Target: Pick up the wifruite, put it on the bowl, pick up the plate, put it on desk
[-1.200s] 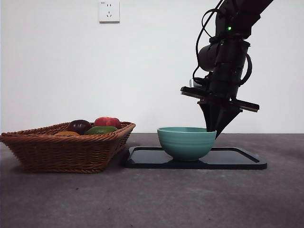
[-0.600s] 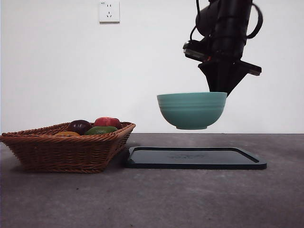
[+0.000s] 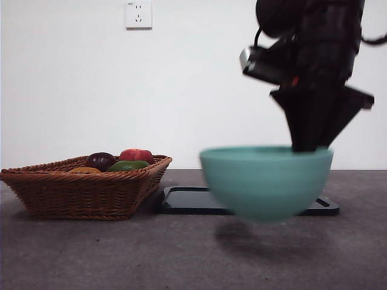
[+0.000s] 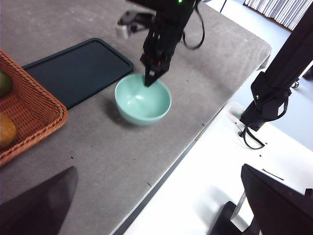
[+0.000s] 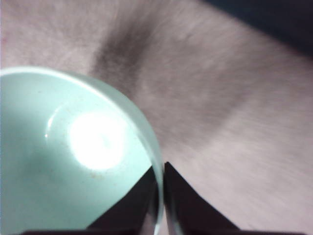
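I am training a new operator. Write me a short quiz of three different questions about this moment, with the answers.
1. True or false: the bowl rests on the black tray.
2. Which gripper pinches the bowl's rim: A left, B right?
3. Fill in: the fruits lie in the wicker ____.

Key: 1 false, it hangs above the desk, a shadow beneath it. 2 B, the right gripper; the left gripper waits aside. 3 basket.
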